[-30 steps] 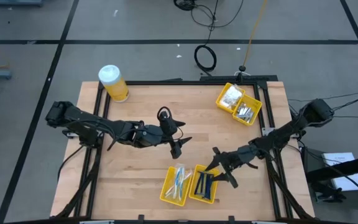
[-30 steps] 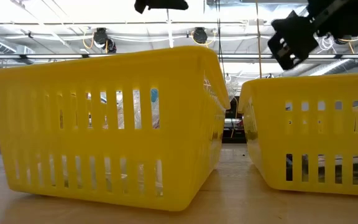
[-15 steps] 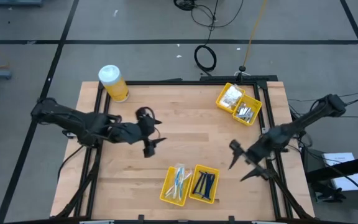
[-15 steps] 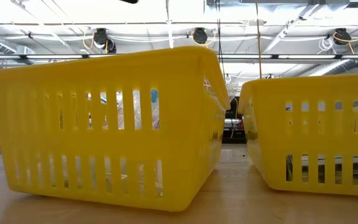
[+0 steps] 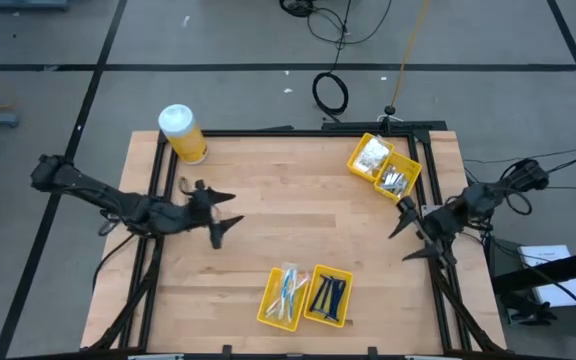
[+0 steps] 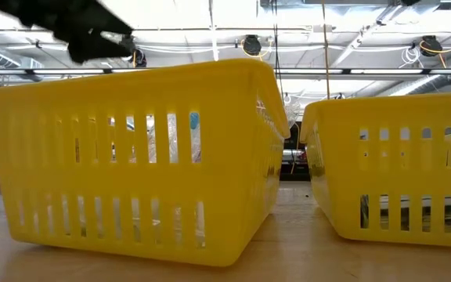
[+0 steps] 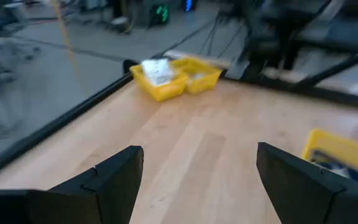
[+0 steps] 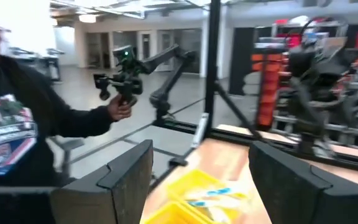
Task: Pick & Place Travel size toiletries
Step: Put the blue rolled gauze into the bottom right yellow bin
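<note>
The travel size toiletries are sitting sorted in two pairs of yellow plastic bins on the pale wooden table (image 5: pixel 308 215). In the near pair (image 5: pixel 306 296), thin white and light-blue sticks (image 5: pixel 288 287) are lying in one bin and dark blue razors (image 5: pixel 329 294) in the other. In the far pair (image 5: pixel 384 166), by the table's far right corner, clear packets of white bits (image 5: pixel 372 153) are filling one bin and small silvery pieces (image 5: pixel 399 181) the other.

The left gripper (image 5: pixel 218 212) is hanging over the left part of the table, well apart from all the bins, with its jaws standing wide apart and nothing between them. The right gripper (image 5: pixel 415 230) is hovering at the table's right edge, near the far pair but not over it; its jaws are likewise spread and holding nothing.

All these items are probably very light. The sticks and razors look stiff and narrow, so a pinch across the middle of the shaft or handle should be steadiest; they may roll or pivot if taken near an end. The packets look soft and slippery, likely to crumple and slide, so gripping a bunched middle seems safer than an edge. The silvery pieces are too small to judge, and may well be slick.

A big yellow jar with a white lid (image 5: pixel 182 133) is standing at the far left corner, and a person (image 8: pixel 17 118) is showing beyond the table in the right wrist view.
</note>
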`<state>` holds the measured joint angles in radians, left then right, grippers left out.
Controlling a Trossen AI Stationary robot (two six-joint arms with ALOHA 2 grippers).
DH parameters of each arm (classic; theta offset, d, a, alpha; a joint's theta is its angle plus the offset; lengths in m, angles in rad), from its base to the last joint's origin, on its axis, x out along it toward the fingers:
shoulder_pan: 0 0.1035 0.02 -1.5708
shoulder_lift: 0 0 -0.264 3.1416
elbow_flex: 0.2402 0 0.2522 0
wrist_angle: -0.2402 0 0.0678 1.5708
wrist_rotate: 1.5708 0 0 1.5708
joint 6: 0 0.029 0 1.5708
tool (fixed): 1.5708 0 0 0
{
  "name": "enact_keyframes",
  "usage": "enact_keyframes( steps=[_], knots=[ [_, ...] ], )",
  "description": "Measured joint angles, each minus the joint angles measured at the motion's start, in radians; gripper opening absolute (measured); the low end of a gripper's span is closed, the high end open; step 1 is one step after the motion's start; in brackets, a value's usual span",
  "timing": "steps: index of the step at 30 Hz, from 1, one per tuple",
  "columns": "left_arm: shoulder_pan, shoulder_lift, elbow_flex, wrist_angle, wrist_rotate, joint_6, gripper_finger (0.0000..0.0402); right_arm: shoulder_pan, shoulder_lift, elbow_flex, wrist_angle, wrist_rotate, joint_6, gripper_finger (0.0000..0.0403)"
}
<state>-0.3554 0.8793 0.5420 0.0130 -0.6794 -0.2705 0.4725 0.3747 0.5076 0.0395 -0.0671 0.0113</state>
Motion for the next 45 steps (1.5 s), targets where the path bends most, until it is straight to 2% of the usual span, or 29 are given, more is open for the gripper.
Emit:
enact_keyframes(
  steps=[4,7,15,19,26,29,36,45],
  knots=[
    [0.019,-0.192,-0.221,0.175,0.127,0.059,0.0308,0.0,-0.076,-0.011,-0.076,0.046,-0.027,0.0254],
    [0.034,-0.317,-0.34,0.272,0.163,0.075,0.0308,0.0,-0.116,-0.037,-0.081,0.075,-0.026,0.0254],
    [0.077,-0.598,-0.527,0.286,0.22,0.091,0.0308,0.0,-0.279,-0.095,-0.142,0.15,0.003,0.0254],
    [0.098,-0.696,-0.525,0.171,0.236,0.103,0.0308,0.0,-0.374,-0.098,-0.201,0.15,0.003,0.0254],
    [0.124,-0.84,-0.524,0.045,0.252,0.176,0.0308,0.0,-0.372,-0.098,-0.268,0.174,0.001,0.0254],
    [0.131,-0.873,-0.523,0.04,0.329,0.217,0.0308,0.0,-0.372,-0.118,-0.267,0.141,-0.015,0.0254],
    [0.132,-0.873,-0.523,0.033,0.36,0.236,0.0308,0.0,-0.372,-0.243,-0.104,0.145,-0.023,0.0254],
    [0.132,-0.873,-0.523,0.037,0.36,0.297,0.0308,0.0,-0.371,-0.386,0.023,0.144,0.004,0.0254]
  ],
)
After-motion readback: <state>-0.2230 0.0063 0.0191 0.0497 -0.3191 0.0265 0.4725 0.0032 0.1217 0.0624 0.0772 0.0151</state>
